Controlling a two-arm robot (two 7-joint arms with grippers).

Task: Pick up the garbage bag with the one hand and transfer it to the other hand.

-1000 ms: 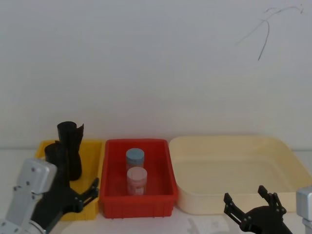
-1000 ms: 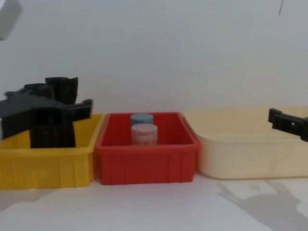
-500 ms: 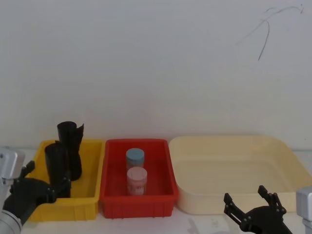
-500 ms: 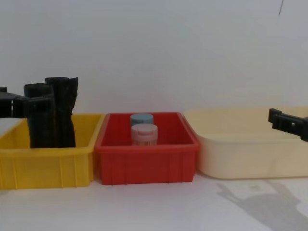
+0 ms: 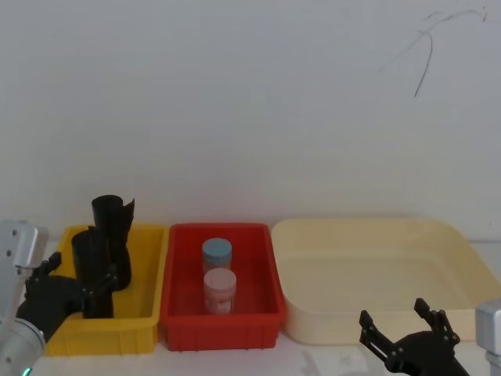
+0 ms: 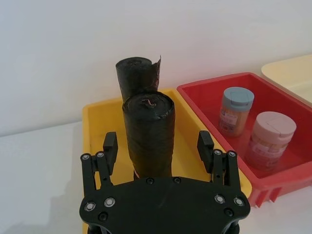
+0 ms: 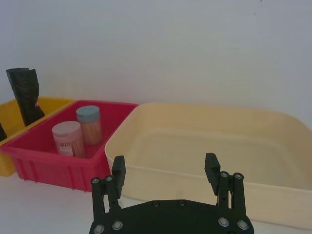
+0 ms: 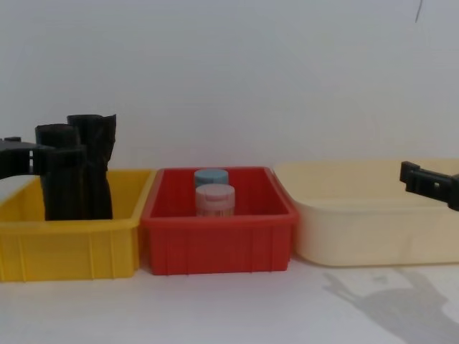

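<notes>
The garbage bag [image 6: 148, 131] is a smooth black roll standing upright in the yellow bin [image 6: 100, 114], also seen in the head view [image 5: 91, 254] and chest view [image 8: 60, 179]. My left gripper [image 6: 157, 146] is open, one finger on each side of the roll and clear of it. It reaches in from the bin's left side [image 5: 77, 277] [image 8: 25, 154]. My right gripper [image 7: 165, 168] is open and holds nothing, low at the front right [image 5: 403, 333] [image 8: 427, 183] before the cream tray [image 7: 204, 146].
A second black roll with a ragged top [image 5: 113, 231] stands just behind the garbage bag in the same bin. The red bin [image 5: 219, 325] in the middle holds a blue-lidded jar [image 5: 217, 254] and a pink-lidded jar [image 5: 220, 288]. The white wall rises close behind.
My left gripper swung from the yellow bin's front right corner to its left side, and now faces the garbage bag with fingers either side. The right arm has not moved.
</notes>
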